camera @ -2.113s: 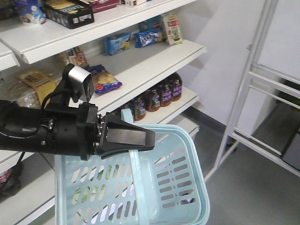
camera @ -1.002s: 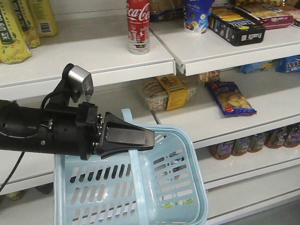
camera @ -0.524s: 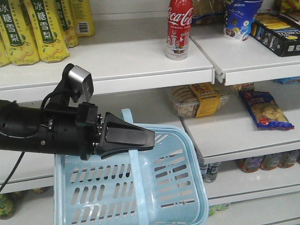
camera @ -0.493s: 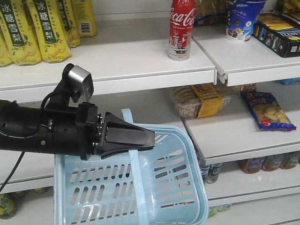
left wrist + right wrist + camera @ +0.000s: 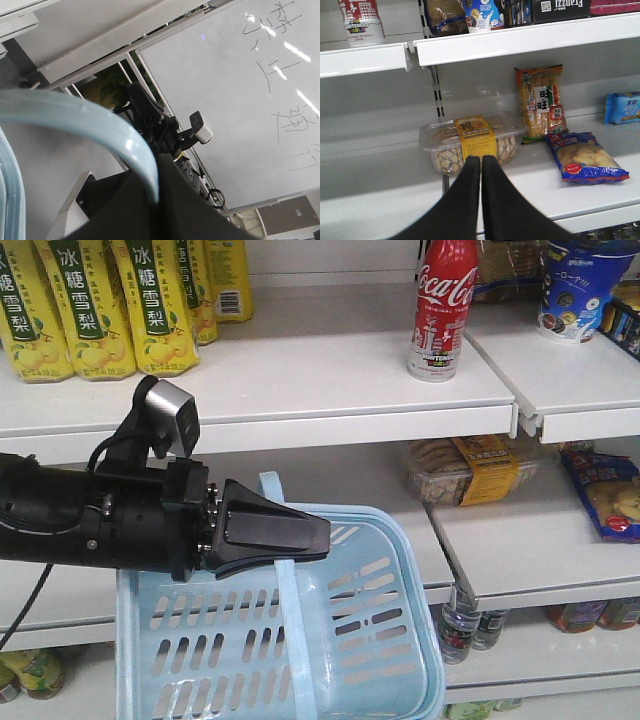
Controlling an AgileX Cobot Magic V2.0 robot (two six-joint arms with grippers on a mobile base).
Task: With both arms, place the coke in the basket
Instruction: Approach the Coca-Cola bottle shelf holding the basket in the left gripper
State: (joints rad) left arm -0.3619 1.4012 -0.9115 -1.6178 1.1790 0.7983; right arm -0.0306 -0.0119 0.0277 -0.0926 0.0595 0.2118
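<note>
The coke [image 5: 443, 305], a small bottle with a red label, stands upright on the upper shelf at top right; its base shows at the top left of the right wrist view [image 5: 362, 22]. The pale blue basket [image 5: 385, 650] hangs low in the middle, well below the coke and to its left. My left gripper [image 5: 300, 535] is shut on the basket's handle [image 5: 75, 112], which runs between its fingers. My right gripper [image 5: 481, 161] is shut with nothing in it, pointing at the lower shelf, below and to the right of the coke.
Yellow pear-drink cartons [image 5: 100, 310] stand at the upper shelf's left. A blue cup [image 5: 580, 290] is right of the coke. On the lower shelf lie a clear cookie tray [image 5: 470, 140], an upright snack pack [image 5: 542, 102] and a blue snack bag [image 5: 585, 157]. A few bottles stand on the bottom shelf.
The front view has swung from the aisle end onto the shelves, and the coke has slid rightward in frame. My left arm and the basket keep the same place in view.
</note>
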